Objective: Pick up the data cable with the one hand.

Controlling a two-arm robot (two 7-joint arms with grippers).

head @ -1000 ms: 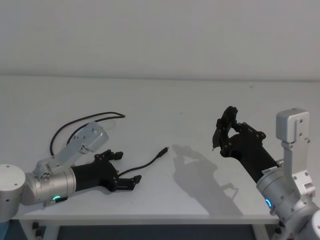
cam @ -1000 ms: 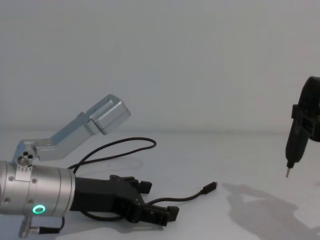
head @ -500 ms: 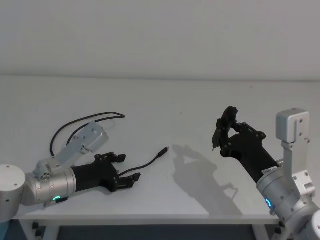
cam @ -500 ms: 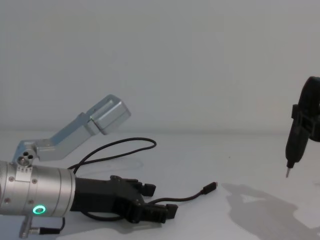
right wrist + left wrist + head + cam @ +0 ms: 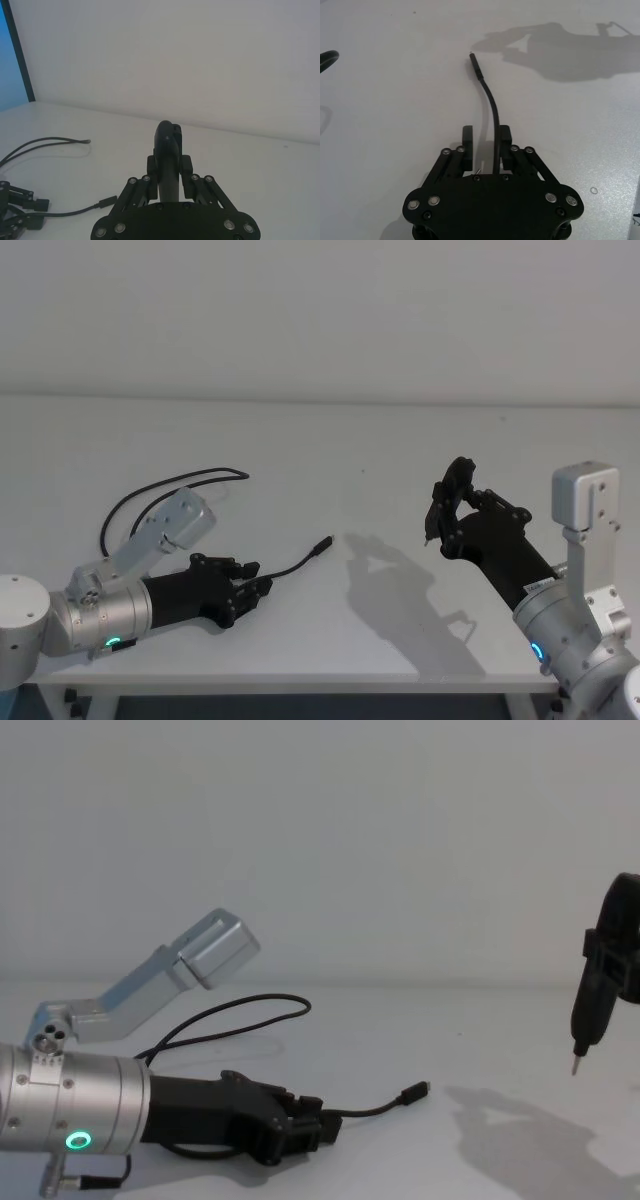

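— On the counter (image 5: 350,440), left front: the left pincer (image 5: 255,582) has been narrowed a lot over the last second. The jaws were spread wide then and are now drawn in close around the data cable (image 5: 292,564).

— Contact confirmed?

— Partly. From the left wrist view the data cable (image 5: 491,102) is seen running between the fingers (image 5: 506,137) and laid against one of them. A slim gap is left on the other side. So it is narrow but not yet clamped.

— Cable position?

— Flat on the counter. The free plug (image 5: 323,543) is pointed away from the pincer, just ahead of it. The rest is looped back behind the left arm (image 5: 100,615). Nothing is lifted: from the chest view the data cable (image 5: 375,1109) is seen resting on the surface.

— Shifted by the closing?

— Barely. The plug is found in nearly the same spot as a second ago.

— Right side?

— The right pincer (image 5: 455,498) is held up off the counter, well apart from the cable. It is clamped on a pen-shaped tool (image 5: 167,137), and no change is noted there.

— Meaning for the task?

— The grasp is judged nearly done. Closure is to be finished first, then the lift. One risk is flagged: the cable is thin and sits off-centre, so it could be squeezed out sideways. Grip should be checked before anything is raised.
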